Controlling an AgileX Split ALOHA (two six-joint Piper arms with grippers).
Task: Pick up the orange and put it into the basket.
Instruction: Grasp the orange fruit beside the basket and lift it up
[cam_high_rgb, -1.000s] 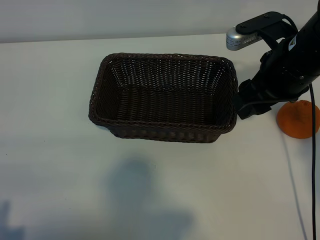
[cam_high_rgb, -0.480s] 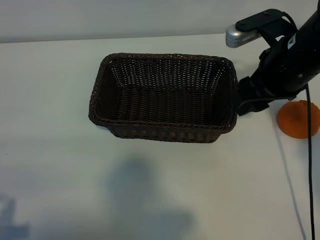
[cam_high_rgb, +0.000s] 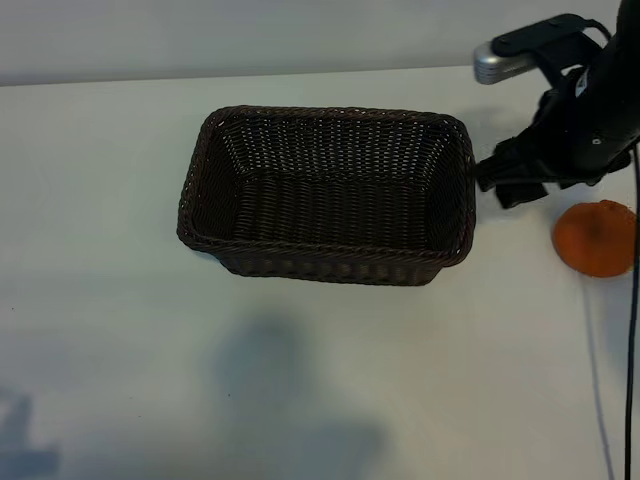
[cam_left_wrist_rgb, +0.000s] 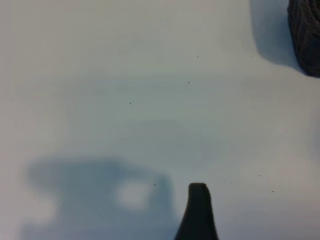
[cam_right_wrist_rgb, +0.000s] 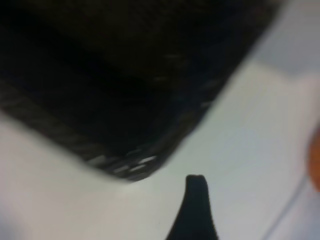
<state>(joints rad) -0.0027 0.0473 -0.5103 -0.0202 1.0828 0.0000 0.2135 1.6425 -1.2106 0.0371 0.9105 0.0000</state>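
Two task things: we see a basket and an orange on the white bench (cam_high_rgb: 120, 300), with one arm between them.
Basket: dark brown woven wicker (cam_high_rgb: 326, 266), rectangular with rounded corners, a braided rim and deep sloping sides; nothing lies inside it. It stands midway across the bench, toward the back, in the exterior view.
Left pincer: we see only one dark fingertip (cam_left_wrist_rgb: 198, 210) in the left wrist view, over bare bench, with a corner of the wicker at that picture's edge. Its fingers stand spread and nothing is between them.
Right pincer: it (cam_high_rgb: 515, 180) hangs just beside the basket's right end, between that end and the fruit. Its fingers are spread wide and we see nothing held or touched. The right wrist view shows one dark fingertip (cam_right_wrist_rgb: 196, 205) over the bench by the basket's corner.
Orange: small, round, matte orange skin with a puckered top (cam_high_rgb: 596, 238). It rests on the bench at the far right, outside the basket and apart from it, just below the right arm. A sliver of it shows at the edge of the right wrist view.
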